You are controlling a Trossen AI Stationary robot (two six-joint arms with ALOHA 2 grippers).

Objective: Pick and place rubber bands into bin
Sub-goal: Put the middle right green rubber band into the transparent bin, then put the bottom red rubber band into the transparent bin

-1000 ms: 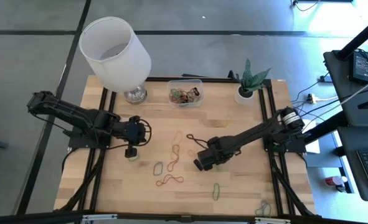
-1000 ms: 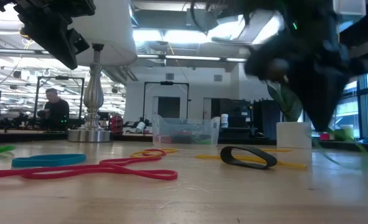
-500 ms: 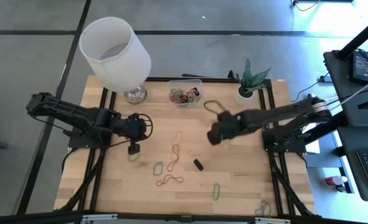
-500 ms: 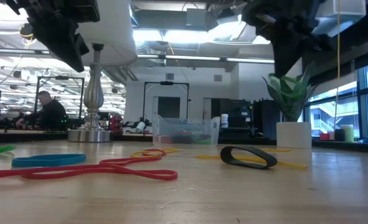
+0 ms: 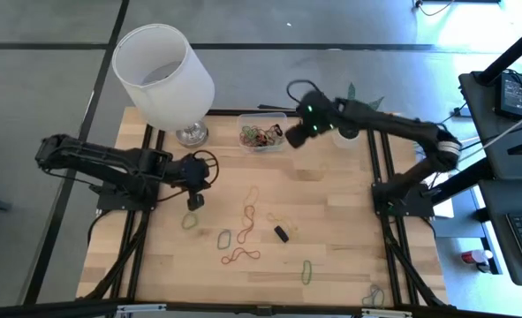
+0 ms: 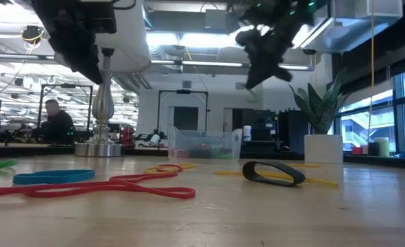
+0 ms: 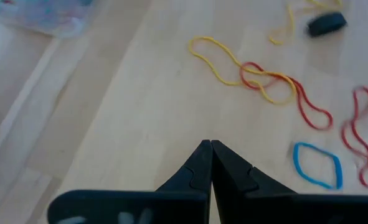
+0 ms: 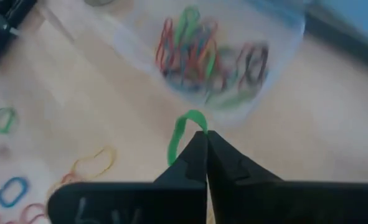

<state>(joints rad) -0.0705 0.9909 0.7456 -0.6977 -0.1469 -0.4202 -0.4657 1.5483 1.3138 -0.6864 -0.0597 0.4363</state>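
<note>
The clear bin (image 5: 262, 131) stands at the table's far edge with several coloured rubber bands in it; the right wrist view shows it too (image 8: 233, 37). My right gripper (image 5: 291, 134) hangs above the table beside the bin's right side, shut on a green rubber band (image 8: 180, 134). My left gripper (image 5: 194, 201) is shut and empty above the table's left half. Just on its near side a green band (image 5: 189, 221) lies flat. Loose bands lie around the table's middle: yellow (image 7: 233, 65), red (image 5: 240, 256), blue (image 5: 225, 238), black (image 5: 281, 233). My right gripper pinches the green band by one end of its loop (image 8: 199, 124) between its two fingertips. The fingers slant down toward the table's near edge. The rest of the loop sticks out past the tips, lifted clear of the table.
A lamp with a big white shade (image 5: 163, 75) stands at the far left, its base (image 5: 191, 134) beside the bin. A white plant pot (image 5: 349, 132) stands right of the bin. Another green band (image 5: 306, 270) and a greyish one (image 5: 373, 296) lie near the table's near edge.
My right gripper has swung from the table's middle, beside the black band, up and toward the far edge to the bin's right side. It turned as it went and carried the green band clear of the table. My left gripper has shifted slightly toward the far edge.
</note>
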